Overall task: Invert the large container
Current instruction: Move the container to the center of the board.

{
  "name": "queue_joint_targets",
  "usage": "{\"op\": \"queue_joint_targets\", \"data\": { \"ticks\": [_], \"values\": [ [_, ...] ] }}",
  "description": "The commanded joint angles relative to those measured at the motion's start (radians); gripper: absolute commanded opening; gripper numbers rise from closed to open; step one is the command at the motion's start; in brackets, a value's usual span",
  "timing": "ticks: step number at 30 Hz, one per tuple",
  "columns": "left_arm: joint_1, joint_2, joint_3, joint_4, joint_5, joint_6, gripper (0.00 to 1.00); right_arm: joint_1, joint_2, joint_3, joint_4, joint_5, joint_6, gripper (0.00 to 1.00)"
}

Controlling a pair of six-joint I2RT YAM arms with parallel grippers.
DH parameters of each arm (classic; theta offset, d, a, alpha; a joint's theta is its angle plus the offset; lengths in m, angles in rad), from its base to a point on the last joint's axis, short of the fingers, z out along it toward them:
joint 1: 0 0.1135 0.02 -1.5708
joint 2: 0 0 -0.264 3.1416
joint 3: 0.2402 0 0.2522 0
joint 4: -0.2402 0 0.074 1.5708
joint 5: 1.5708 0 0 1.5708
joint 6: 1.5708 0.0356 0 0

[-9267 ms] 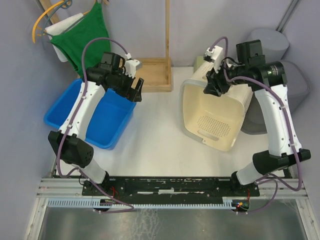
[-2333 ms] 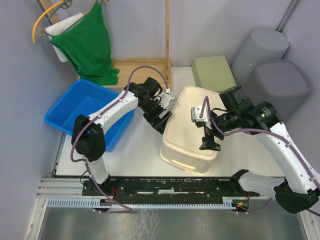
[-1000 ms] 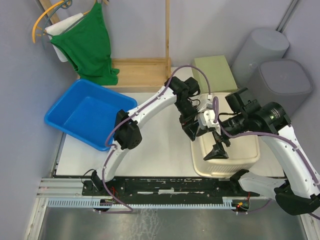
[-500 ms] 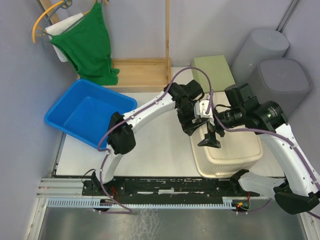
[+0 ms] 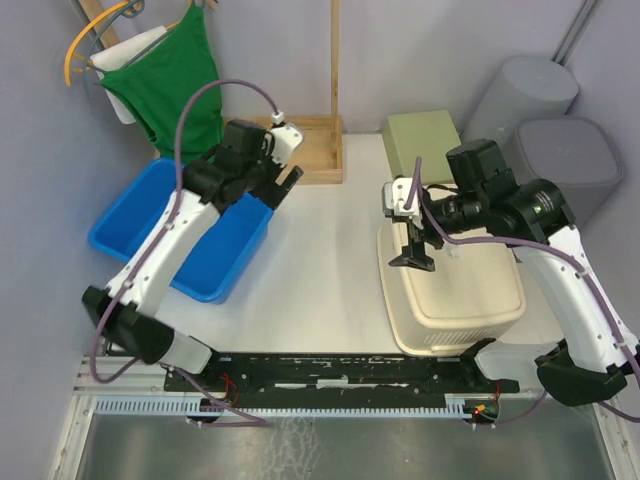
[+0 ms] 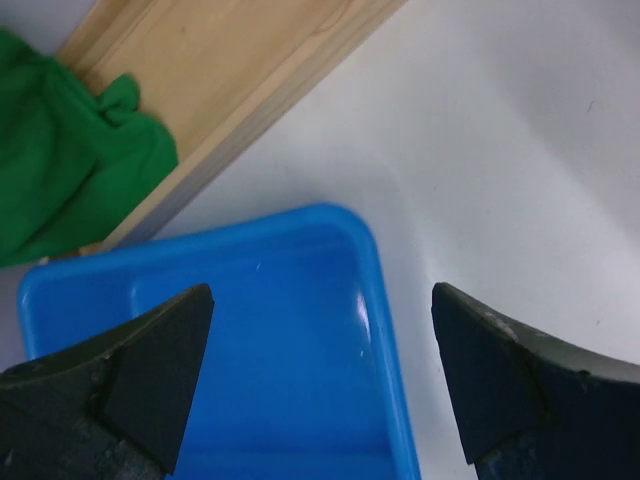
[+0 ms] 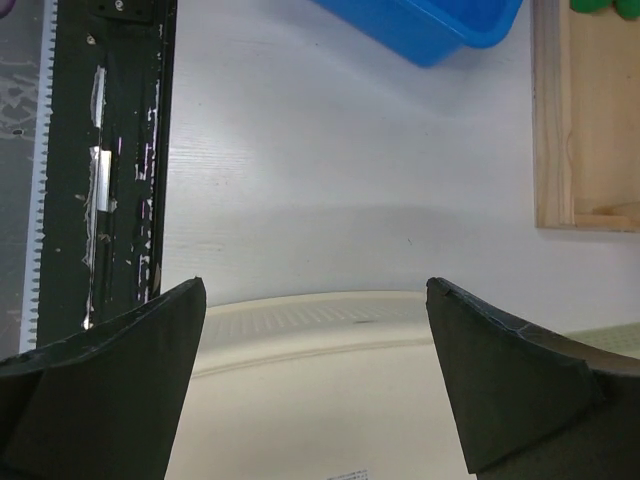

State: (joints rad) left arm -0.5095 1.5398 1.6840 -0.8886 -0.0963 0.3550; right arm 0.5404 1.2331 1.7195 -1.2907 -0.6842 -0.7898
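Overhead, the cream container (image 5: 455, 300) sits bottom up on the right side of the white surface (image 5: 320, 260), rim down. The right fingers (image 5: 413, 260) hang above its far left edge, spread wide and holding nothing. The left fingers (image 5: 283, 188) are well apart from it, over the far right corner of the blue tub (image 5: 150, 225), near the wooden frame (image 5: 310, 150), and are also wide open and empty.

From the left wrist, both fingers stand far apart with only the tub's corner, bare surface, the frame and a green cloth (image 6: 60, 170) beneath.

From the right wrist, the gap between the fingers is empty; the container's smooth base lies below, with a black rail (image 7: 110, 150) to the left.
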Motion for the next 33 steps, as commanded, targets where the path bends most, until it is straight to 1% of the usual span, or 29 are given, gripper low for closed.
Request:
{"op": "queue_joint_targets", "data": {
  "ticks": [1,2,3,5,6,8,9,11,13,14,16,18,20,22,24,26,28,31,33],
  "values": [
    [0.022,-0.263,-0.210,0.151,-0.100,0.040,0.99,0.001,0.077,0.028,-0.081,-0.107,-0.186,1.00],
    [0.025,-0.328,-0.302,0.216,-0.115,0.050,0.99,0.004,0.107,0.033,-0.145,-0.130,-0.290,1.00],
    [0.027,-0.394,-0.363,0.243,-0.125,0.061,0.99,0.011,0.128,0.038,-0.169,-0.142,-0.356,1.00],
    [0.039,-0.468,-0.417,0.240,-0.157,0.059,0.99,0.021,0.183,0.047,-0.163,-0.176,-0.415,1.00],
    [0.060,-0.485,-0.428,0.231,-0.178,0.045,0.99,0.025,0.212,0.051,-0.173,-0.218,-0.481,1.00],
    [0.138,-0.521,-0.468,0.252,-0.248,0.039,1.00,0.061,0.288,0.099,-0.252,-0.230,-0.657,1.00],
    [0.163,-0.552,-0.505,0.285,-0.293,0.048,1.00,0.095,0.330,0.129,-0.254,-0.212,-0.654,1.00],
    [0.194,-0.624,-0.583,0.380,-0.385,0.075,0.98,0.171,0.397,0.162,-0.172,-0.128,-0.592,1.00],
    [0.239,-0.677,-0.617,0.417,-0.428,0.074,0.98,0.239,0.463,0.189,-0.099,-0.070,-0.569,1.00],
    [0.267,-0.690,-0.619,0.409,-0.408,0.065,0.95,0.257,0.500,0.211,-0.069,-0.065,-0.542,1.00],
    [0.309,-0.715,-0.627,0.374,-0.342,0.052,0.91,0.291,0.557,0.240,0.054,-0.040,-0.429,1.00],
    [0.348,-0.737,-0.631,0.345,-0.277,0.031,0.90,0.330,0.596,0.252,0.206,0.042,-0.324,1.00],
    [0.404,-0.743,-0.633,0.332,-0.219,0.007,0.89,0.367,0.626,0.253,0.333,0.153,-0.268,1.00],
    [0.474,-0.747,-0.641,0.315,-0.139,-0.012,0.89,0.402,0.655,0.280,0.376,0.260,-0.229,1.00],
    [0.545,-0.748,-0.659,0.296,-0.053,-0.022,0.89,0.433,0.676,0.305,0.378,0.356,-0.187,1.00],
    [0.603,-0.739,-0.681,0.291,-0.010,-0.031,0.89,0.449,0.660,0.286,0.358,0.391,-0.204,1.00],
    [0.662,-0.726,-0.698,0.282,0.036,-0.047,0.89,0.457,0.630,0.232,0.312,0.378,-0.340,1.00],
    [0.780,-0.721,-0.704,0.243,0.208,-0.067,0.89,0.460,0.609,0.129,0.371,0.368,-0.496,1.00],
    [0.869,-0.719,-0.700,0.220,0.339,-0.071,0.89,0.461,0.650,0.143,0.389,0.363,-0.553,1.00]
  ]
}}
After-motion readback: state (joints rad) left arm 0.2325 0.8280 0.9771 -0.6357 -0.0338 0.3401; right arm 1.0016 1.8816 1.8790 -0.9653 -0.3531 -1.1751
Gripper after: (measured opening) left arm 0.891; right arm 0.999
